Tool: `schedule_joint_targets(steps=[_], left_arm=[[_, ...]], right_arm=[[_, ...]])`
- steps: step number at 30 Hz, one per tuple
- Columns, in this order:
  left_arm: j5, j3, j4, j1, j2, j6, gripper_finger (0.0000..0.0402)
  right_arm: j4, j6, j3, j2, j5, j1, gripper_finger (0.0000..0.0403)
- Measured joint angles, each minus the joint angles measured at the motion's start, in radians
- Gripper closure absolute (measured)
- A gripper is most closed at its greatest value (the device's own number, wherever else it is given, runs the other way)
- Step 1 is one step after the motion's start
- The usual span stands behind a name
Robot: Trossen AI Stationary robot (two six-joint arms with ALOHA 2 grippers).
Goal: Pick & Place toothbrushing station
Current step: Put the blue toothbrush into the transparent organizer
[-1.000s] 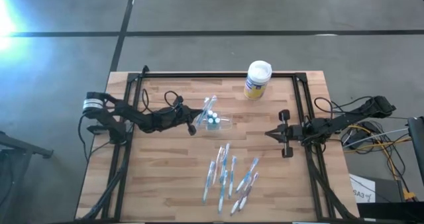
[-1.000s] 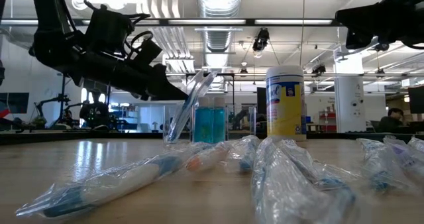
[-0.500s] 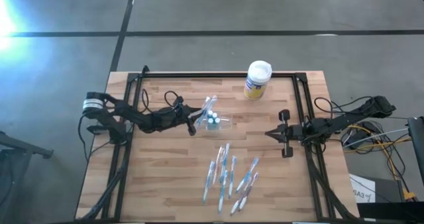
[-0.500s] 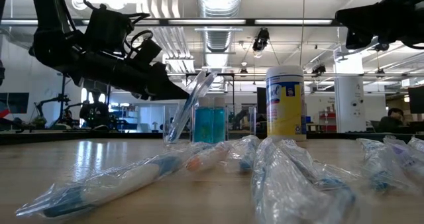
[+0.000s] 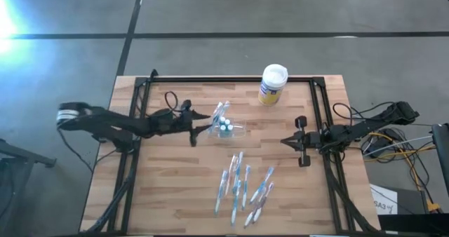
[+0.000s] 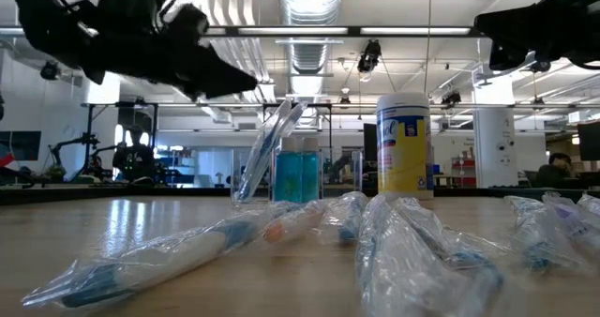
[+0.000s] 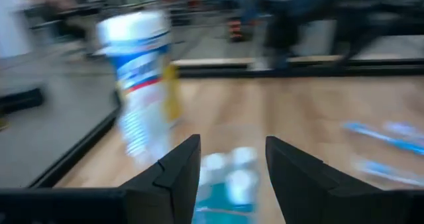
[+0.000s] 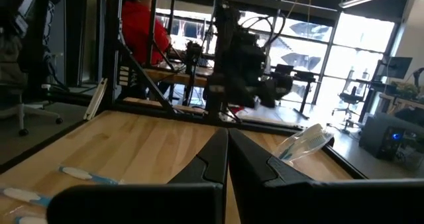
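The toothbrushing station, a small clear holder [image 5: 228,127] [image 6: 298,174], stands on its base mid-table with white-topped blue items inside. A wrapped toothbrush [image 6: 267,148] leans out over its rim. My left gripper [image 5: 198,131] [image 7: 233,151] hovers open and level just left of the holder and above it, touching nothing. In the left wrist view the holder [image 7: 228,181] lies beyond the gap between the fingers. My right gripper [image 5: 284,141] [image 8: 227,141] waits shut at the table's right side.
A white-lidded yellow canister [image 5: 272,84] [image 6: 404,146] stands at the far edge. Several wrapped toothbrushes [image 5: 242,188] [image 6: 375,251] lie on the near half of the table. A black frame [image 5: 231,79] runs around the tabletop. A person in red [image 8: 142,32] is in the room behind.
My left gripper has risen. The holder and the wrapped toothbrush leaning in it have stayed where they were.
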Motion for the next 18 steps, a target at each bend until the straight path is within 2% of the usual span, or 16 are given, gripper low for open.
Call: schedule_joint_targets(steps=[6, 8, 14, 16, 18], left_arm=[[0.259, 0.000, -0.167, -0.002, -0.254, 0.022, 0.0239], [0.299, -0.002, -0.202, -0.009, -0.326, 0.017, 0.0254], [0.294, -0.003, -0.298, -0.032, -0.509, 0.036, 0.0345], [0.267, -0.003, -0.349, -0.033, -0.567, 0.068, 0.0381], [0.203, -0.004, -0.411, -0.033, -0.627, 0.108, 0.0393]], right_arm=[[0.000, 0.004, 0.000, 0.001, 0.000, 0.000, 0.0394], [0.000, 0.004, 0.000, 0.001, 0.000, 0.000, 0.0394], [0.000, 0.007, 0.000, 0.001, 0.000, 0.000, 0.0394], [0.000, 0.006, 0.000, 0.001, 0.000, 0.000, 0.0394], [0.000, 0.004, 0.000, 0.001, 0.000, 0.000, 0.0394]])
